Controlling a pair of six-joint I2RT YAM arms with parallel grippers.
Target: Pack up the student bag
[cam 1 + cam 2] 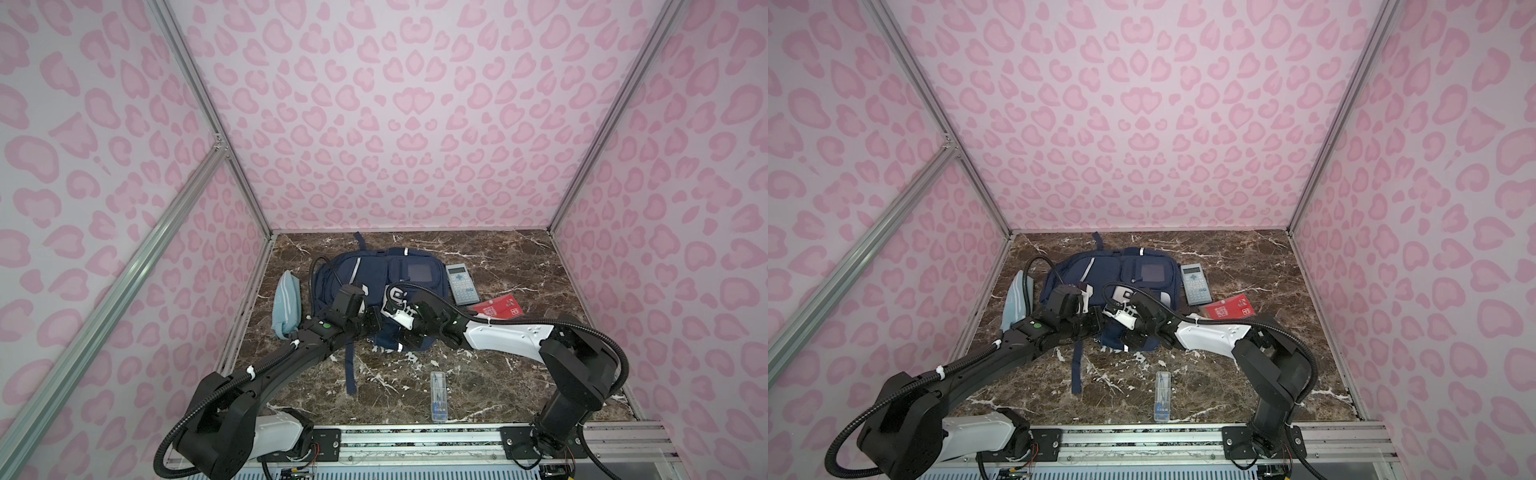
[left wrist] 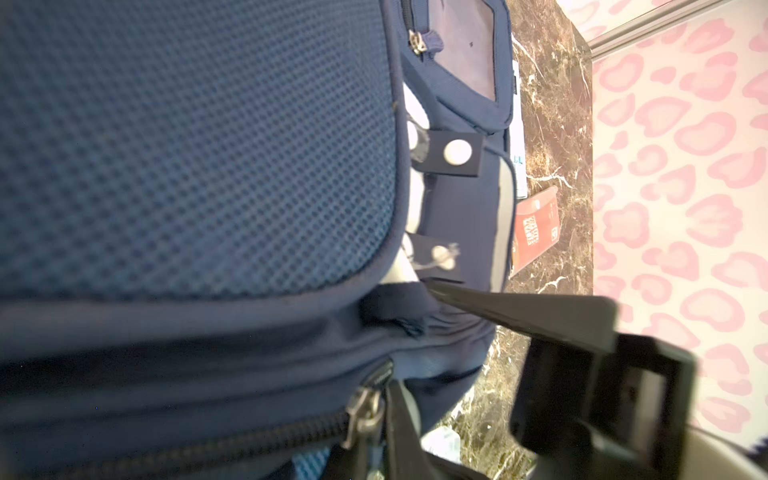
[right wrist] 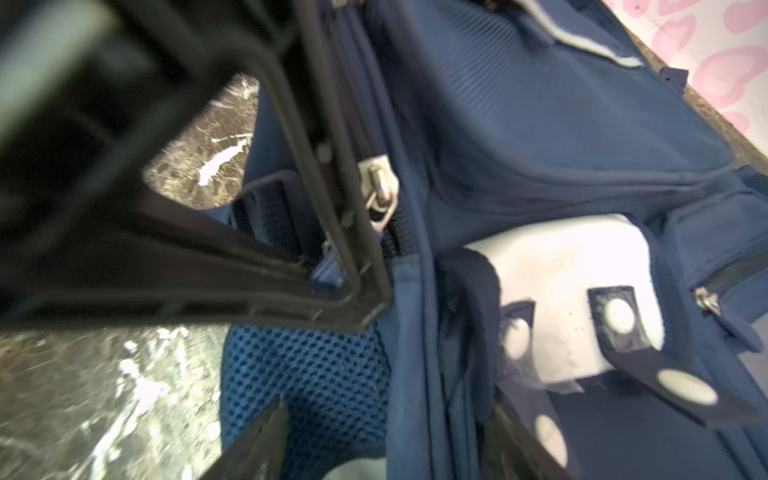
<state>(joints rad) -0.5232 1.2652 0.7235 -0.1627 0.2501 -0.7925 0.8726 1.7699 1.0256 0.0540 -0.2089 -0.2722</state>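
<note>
1. Your left gripper (image 1: pixel 376 321) is clamped shut on the edge fabric of the student bag (image 1: pixel 374 274). Your right gripper (image 3: pixel 388 415) gapes wide, holding nothing.
2. Risk: closing the right could pinch loose cloth instead of the zipper pull (image 3: pixel 380 189), dragging the bag.
3. It lies front up, mid marble table (image 1: pixel 498 374). Its long axis seemingly runs left to right.

The brown marble-patterned tabletop (image 1: pixel 519 374) carries a navy-blue fabric backpack (image 1: pixel 374 270) lying flat. A light-blue fabric pencil pouch (image 1: pixel 286 305) lies just beside it. On its other side lie a grey calculator (image 1: pixel 461 284) and a red printed packet (image 1: pixel 498 309). A clear plastic case (image 1: pixel 438 395) lies apart near the front rail.
</note>
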